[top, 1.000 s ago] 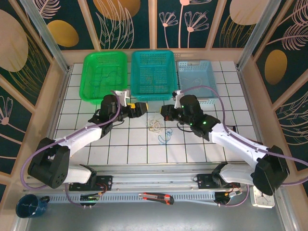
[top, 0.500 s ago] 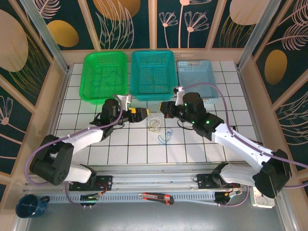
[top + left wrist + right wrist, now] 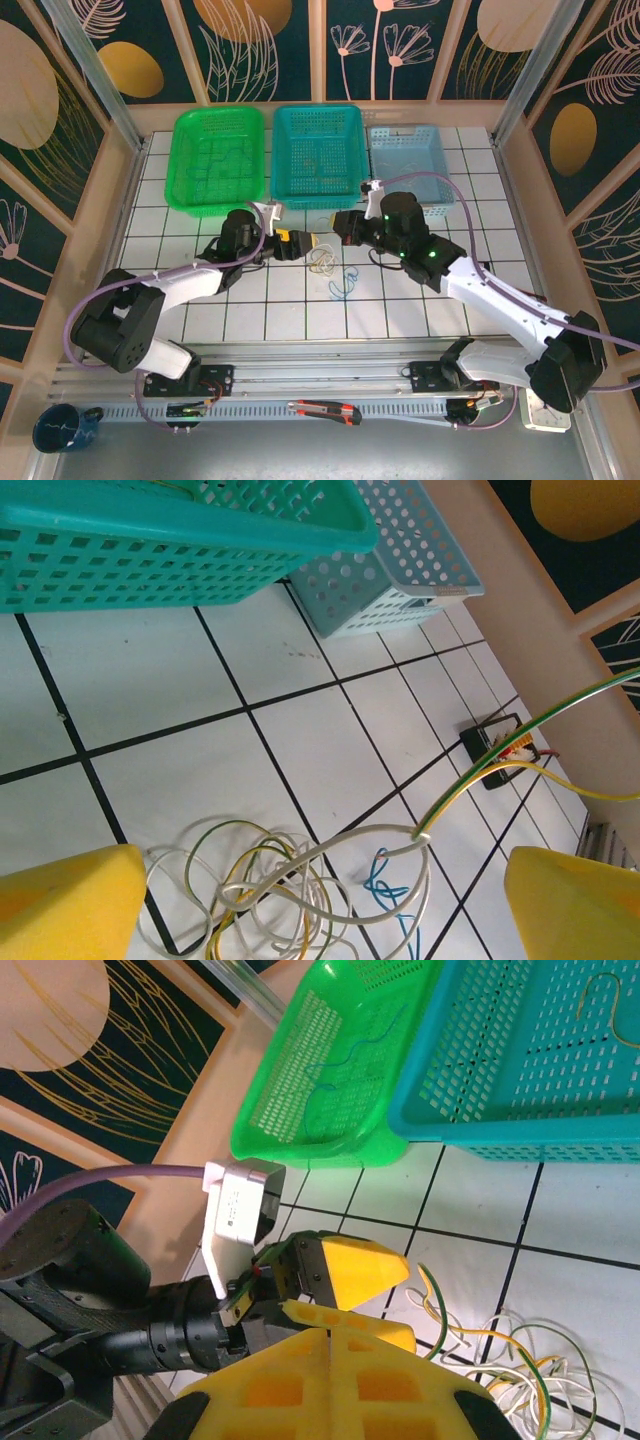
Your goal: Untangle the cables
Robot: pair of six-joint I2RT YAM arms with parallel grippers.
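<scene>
The top camera looks down on the whole table (image 3: 290, 310). The wrist cameras sit low and close, facing each other, and both see the cables (image 3: 300, 855) and teal basket (image 3: 180, 550).

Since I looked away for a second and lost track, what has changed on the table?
The left gripper reached forward and to the right, open, up to the cables. The right gripper rose a little, shut, apparently on a strand raised from the cables. The rest of the cables and the baskets stayed put.
</scene>
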